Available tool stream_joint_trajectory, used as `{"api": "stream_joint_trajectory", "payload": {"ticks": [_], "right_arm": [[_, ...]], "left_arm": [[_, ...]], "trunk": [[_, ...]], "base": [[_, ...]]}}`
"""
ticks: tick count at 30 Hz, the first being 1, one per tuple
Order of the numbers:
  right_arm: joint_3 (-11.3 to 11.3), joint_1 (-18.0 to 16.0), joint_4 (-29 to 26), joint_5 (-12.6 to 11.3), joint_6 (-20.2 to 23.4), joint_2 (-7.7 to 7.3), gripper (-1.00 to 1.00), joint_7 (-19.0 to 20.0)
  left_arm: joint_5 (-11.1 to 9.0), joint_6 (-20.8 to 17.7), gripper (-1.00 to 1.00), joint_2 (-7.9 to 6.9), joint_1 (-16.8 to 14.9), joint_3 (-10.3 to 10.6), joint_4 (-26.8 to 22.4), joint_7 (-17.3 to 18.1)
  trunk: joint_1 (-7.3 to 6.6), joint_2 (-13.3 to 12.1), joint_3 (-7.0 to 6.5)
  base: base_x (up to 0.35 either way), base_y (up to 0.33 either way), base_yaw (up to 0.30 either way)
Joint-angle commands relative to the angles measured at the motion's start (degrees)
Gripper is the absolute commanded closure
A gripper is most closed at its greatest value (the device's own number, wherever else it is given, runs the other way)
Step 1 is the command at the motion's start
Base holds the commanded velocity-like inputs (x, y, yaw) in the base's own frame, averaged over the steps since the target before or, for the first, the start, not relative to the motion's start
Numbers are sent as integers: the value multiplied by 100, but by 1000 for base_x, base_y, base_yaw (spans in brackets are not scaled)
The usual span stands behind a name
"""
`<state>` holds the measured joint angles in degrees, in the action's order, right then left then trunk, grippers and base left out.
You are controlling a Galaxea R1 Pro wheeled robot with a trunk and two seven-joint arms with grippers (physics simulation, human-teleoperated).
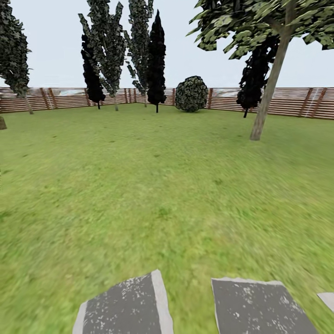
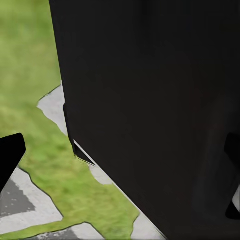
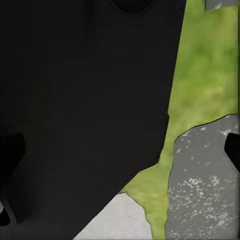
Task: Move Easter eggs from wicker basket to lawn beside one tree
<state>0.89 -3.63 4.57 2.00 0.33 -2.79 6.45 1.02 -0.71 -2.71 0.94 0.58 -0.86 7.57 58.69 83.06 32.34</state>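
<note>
1. Down beside my dark body (image 2: 150, 100), both wrist cameras look along my flanks at the ground; small black shapes at the edges of those views may be my fingertips, but I cannot tell whether either of my grippers is spread or pressed together, nor whether either carries anything.
2. Under the wrists I see patches of grass and grey speckled paving stones (image 3: 205, 180), so my arms hang low at my sides.
3. From my head view, two of those paving stones (image 1: 125, 306) lie right at my feet, and the lawn (image 1: 153, 185) stretches out wide ahead.
4. A tree (image 1: 269, 88) with a slanted pale trunk stands ahead to the right, well apart from me; it would serve as the drop spot.
5. Farther off stand slim dark trees (image 1: 111, 51), a round shrub (image 1: 191, 94) and the slatted wooden fence (image 1: 60, 98).
6. What may be the basket is partly in sight on the grass at the far left, but no eggs are visible on the grass or by the tree, so I judge I am in transit; nothing shows any egg placed yet, and reaching the basket looks like the work ahead.
</note>
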Motion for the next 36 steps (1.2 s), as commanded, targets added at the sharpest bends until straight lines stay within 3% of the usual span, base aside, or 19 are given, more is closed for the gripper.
{"api": "stream_joint_trajectory", "payload": {"ticks": [1, 28, 36], "right_arm": [[8, -7, 9, 20, 3, -2, -100, 15], [7, -7, 9, 20, 28, -20, -100, 46], [-10, -7, 9, 9, 30, -20, -100, 22]], "left_arm": [[8, -8, -100, -2, 2, 4, -10, 17], [-6, -25, -100, -2, 2, -5, -10, 17], [0, -19, -100, -2, 2, -5, -10, 17]], "trunk": [[4, 2, 4], [4, 2, 4], [4, 2, 38]], "base": [[344, 0, 33], [344, 0, 2], [344, 0, 164]]}}
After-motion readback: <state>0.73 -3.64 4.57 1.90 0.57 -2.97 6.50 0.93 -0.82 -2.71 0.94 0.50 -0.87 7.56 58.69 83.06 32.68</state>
